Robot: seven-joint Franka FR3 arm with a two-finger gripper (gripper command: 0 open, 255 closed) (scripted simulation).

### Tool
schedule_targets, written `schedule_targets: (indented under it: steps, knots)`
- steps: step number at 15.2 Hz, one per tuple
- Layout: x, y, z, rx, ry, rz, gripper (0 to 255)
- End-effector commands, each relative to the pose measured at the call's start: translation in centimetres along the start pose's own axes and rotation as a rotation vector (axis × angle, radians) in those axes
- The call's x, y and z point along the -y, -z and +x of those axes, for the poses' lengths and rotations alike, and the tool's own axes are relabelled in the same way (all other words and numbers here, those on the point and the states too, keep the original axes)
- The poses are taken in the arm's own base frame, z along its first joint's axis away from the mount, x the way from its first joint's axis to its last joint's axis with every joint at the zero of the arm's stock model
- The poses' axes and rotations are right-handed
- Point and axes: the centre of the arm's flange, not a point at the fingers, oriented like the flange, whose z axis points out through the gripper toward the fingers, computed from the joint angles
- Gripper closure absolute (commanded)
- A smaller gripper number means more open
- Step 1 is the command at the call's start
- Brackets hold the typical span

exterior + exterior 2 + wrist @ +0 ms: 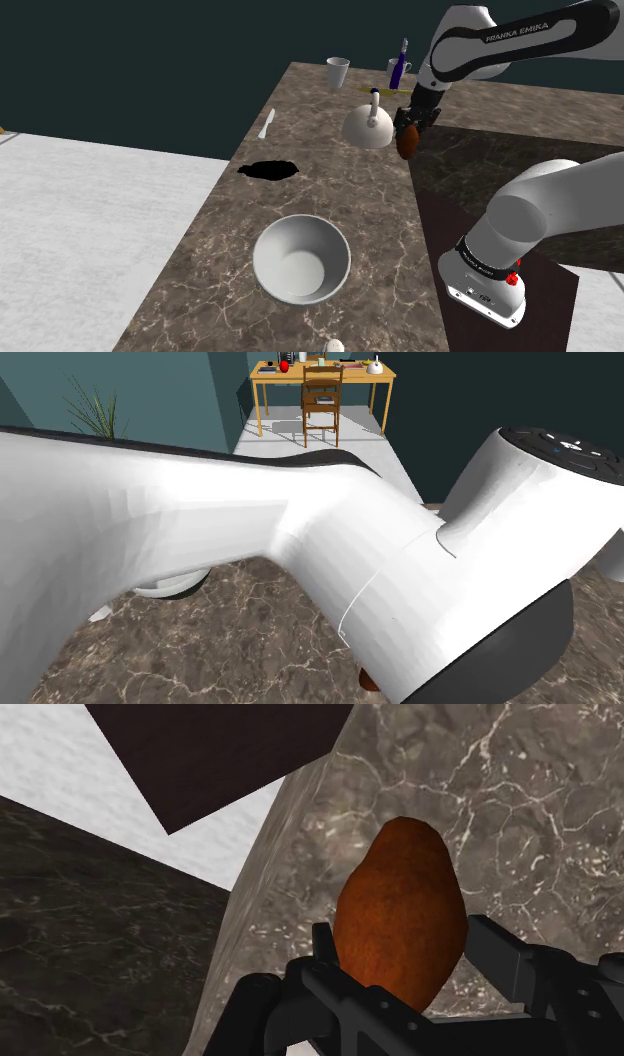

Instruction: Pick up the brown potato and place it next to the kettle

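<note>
**Potato carried to the kettle.** Marble-patterned counter (330,190), white arm (520,35), pale kettle (368,125), black gripper (409,128), brown potato (406,148).

The fingers pinch the potato by one end. It hangs clear of the counter, just beside the kettle on the shoulder view's right, and the wrist view places it close to the counter's edge. Released from this height, the rounded potato would probably roll off that edge or into the kettle. The grip on one end could also let it slip early.

Potato aloft, kettle beside it
The reddish-brown potato (400,894) stands on end, clasped in my claw (401,940), just beside the white, domed kettle (368,125) — at its four o'clock in the shoulder view.
</note>
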Motion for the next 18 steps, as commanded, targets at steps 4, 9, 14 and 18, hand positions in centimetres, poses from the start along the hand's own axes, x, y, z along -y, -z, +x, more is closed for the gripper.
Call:
schedule_targets:
  steps: [4,9,14,18]
  knots:
    - [-0.2,-2.6,0.0,-0.001,0.0,0.0,255]
    - [-0.4,-5.2,-0.1,-0.001,0.0,0.0,255]
    - [-0.6,-7.8,-0.1,-0.001,0.0,0.0,255]
    - [-0.7,-8.0,-0.1,-0.001,0.0,0.0,255]
